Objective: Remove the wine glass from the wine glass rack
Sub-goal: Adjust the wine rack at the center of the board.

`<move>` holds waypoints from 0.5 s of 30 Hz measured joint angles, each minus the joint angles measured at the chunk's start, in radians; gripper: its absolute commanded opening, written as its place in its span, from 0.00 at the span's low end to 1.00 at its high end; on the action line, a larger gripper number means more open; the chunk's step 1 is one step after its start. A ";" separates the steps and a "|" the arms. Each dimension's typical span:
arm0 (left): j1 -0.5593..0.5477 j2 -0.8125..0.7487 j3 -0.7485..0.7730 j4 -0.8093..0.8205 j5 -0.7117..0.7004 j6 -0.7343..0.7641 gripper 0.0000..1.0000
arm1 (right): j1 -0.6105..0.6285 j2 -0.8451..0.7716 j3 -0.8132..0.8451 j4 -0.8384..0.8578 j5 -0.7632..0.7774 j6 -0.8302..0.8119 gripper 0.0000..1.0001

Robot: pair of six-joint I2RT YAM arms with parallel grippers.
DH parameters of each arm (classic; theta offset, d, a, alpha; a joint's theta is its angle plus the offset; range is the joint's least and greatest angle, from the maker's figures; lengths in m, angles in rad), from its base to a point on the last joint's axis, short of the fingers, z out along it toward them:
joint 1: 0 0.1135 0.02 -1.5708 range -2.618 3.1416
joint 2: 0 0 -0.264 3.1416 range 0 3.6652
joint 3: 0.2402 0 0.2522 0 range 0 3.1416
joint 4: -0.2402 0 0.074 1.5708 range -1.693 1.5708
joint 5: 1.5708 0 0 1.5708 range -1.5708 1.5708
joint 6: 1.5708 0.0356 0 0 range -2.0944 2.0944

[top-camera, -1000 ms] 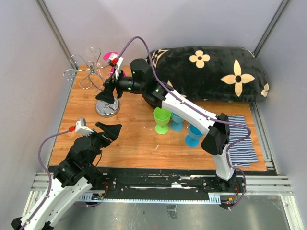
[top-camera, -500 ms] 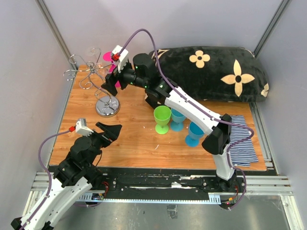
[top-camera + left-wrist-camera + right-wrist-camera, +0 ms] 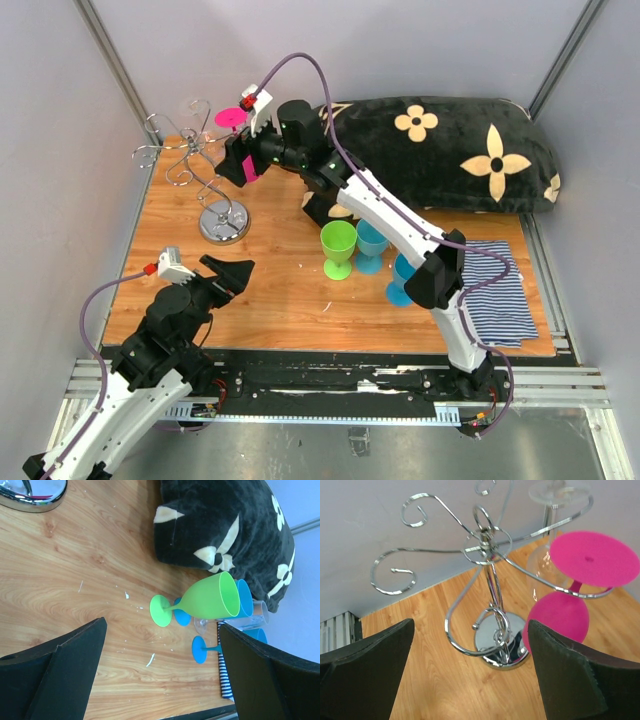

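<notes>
The wine glass rack (image 3: 190, 163) stands at the table's far left on its chrome base (image 3: 224, 222); the right wrist view shows its curled arms (image 3: 487, 545) and base (image 3: 500, 639). A pink wine glass (image 3: 231, 117) hangs upside down from one arm, foot up (image 3: 594, 557) and bowl below (image 3: 557, 620). A clear glass (image 3: 193, 108) hangs behind it (image 3: 555, 492). My right gripper (image 3: 238, 160) is open at rack height, its right finger (image 3: 575, 680) just beside the pink bowl. My left gripper (image 3: 232, 272) is open and empty above the near left of the table (image 3: 162, 680).
A green glass (image 3: 338, 246) and two blue glasses (image 3: 371, 245) stand upright mid-table. A black cushion with flower patterns (image 3: 440, 150) lies along the back. A striped cloth (image 3: 503, 300) lies at the right edge. Grey walls enclose the left and back.
My right gripper has moved sideways at the level of the rack's arms, to beside the pink glass. The left arm has not moved.
</notes>
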 measured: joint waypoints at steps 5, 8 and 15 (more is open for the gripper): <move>0.000 0.000 0.004 -0.003 0.003 0.001 1.00 | -0.017 0.035 0.000 -0.041 -0.034 0.033 0.89; 0.000 0.000 0.005 -0.005 0.003 0.001 1.00 | -0.016 0.036 0.001 -0.040 -0.074 0.053 0.86; 0.000 0.000 0.005 -0.008 0.003 0.001 1.00 | -0.014 0.036 0.002 -0.035 -0.125 0.096 0.82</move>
